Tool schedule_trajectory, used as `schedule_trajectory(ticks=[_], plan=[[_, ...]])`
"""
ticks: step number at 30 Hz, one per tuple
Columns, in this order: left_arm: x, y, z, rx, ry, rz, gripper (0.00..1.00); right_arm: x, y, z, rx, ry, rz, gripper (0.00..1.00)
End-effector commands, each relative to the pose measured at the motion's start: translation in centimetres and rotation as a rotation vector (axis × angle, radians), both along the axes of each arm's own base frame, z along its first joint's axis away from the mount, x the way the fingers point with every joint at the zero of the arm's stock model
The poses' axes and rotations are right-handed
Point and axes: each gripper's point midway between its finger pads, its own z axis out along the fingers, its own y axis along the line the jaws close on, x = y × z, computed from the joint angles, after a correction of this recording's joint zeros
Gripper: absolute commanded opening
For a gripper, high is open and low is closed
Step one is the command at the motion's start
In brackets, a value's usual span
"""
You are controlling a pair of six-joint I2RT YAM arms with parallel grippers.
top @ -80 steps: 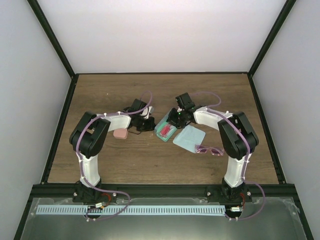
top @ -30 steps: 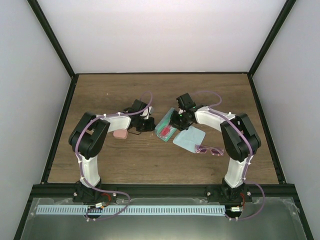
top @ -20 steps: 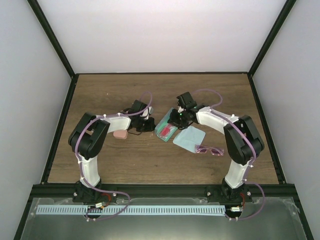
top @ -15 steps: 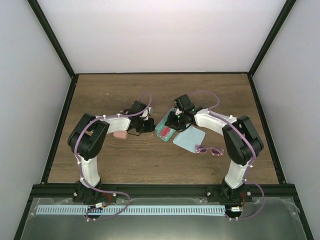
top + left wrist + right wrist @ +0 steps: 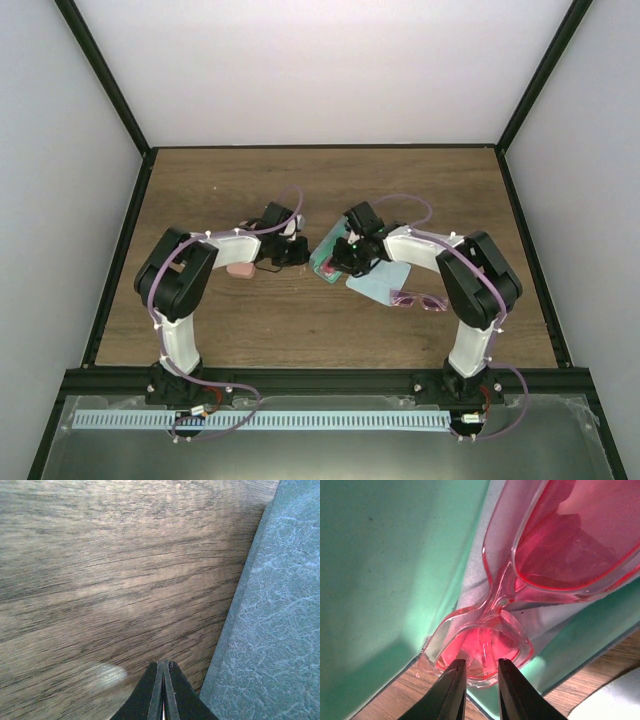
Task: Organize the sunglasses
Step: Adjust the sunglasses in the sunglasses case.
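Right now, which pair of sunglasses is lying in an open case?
The red-lensed pair, lying in the green-lined case at the right gripper. The pinkish-purple pair lies outside any case, beside the pale blue cloth.

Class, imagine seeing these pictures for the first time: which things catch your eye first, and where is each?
The red sunglasses stand out, lying in the open green-lined case at the middle of the table, with the right gripper's parted fingers at their rim. The purple sunglasses lie loose on the table to its right, beside a pale blue cloth.
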Motion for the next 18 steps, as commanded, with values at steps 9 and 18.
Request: schedule_trajectory(ticks=[9,18], plan=[[-1.4,1.3,-1.1,0.054,0.034,0.018,0.04,2.0,-1.0,2.9,-0.003,-0.075,-0.016,0.19],[-1.3,1.3,-1.3,0.060,0.040,0.017,0.04,3.1,0.9,4.8,0.097,-0.101,-0.010,0.13]])
